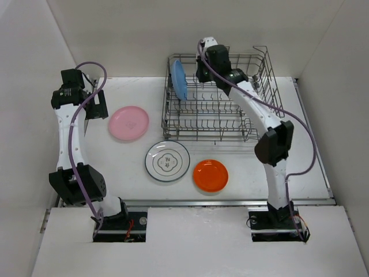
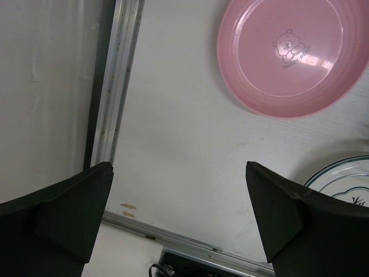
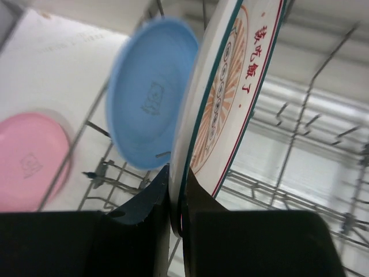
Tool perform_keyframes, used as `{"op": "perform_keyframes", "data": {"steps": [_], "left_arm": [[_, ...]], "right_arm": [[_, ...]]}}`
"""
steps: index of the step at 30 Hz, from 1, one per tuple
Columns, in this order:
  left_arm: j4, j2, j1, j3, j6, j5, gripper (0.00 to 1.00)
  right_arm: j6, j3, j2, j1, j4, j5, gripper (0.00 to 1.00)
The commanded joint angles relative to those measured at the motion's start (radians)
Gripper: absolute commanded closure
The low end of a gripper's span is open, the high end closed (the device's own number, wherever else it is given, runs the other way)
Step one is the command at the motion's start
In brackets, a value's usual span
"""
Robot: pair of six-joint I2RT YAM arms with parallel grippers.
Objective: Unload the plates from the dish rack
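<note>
White orange-patterned plate [image 3: 222,104] on edge, rim between right claw [image 3: 177,178] fingers.

White table [image 1: 300,167], wire dish rack [image 1: 193,126] at back, pink plate [image 1: 128,123], orange plate [image 1: 210,176], white plate [image 1: 167,161], perhaps green-rimmed

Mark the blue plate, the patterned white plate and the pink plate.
blue plate [image 3: 147,95], right wrist view, centre of its face.
patterned white plate [image 3: 222,101], right wrist view, on its orange-patterned face.
pink plate [image 2: 288,57], left wrist view, middle, by the bear print.
</note>
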Motion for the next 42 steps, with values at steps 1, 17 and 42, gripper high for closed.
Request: {"op": "perform_keyframes", "data": {"steps": [1, 17, 42], "left_arm": [[-0.007, -0.051, 0.004, 0.033, 0.007, 0.006, 0.01], [0.016, -0.106, 0.004, 0.008, -0.002, 0.043, 0.01], [0.016, -0.169, 0.004, -0.002, -0.012, 0.126, 0.01]], "right_arm": [[-0.091, -0.009, -0.24, 0.0, 0.169, 0.05, 1.0], [-0.288, -0.487, -0.68, 0.577, -0.197, -0.142, 1.0], [-0.081, -0.431, -0.232, 0.816, -0.413, 0.344, 0.24]]}}
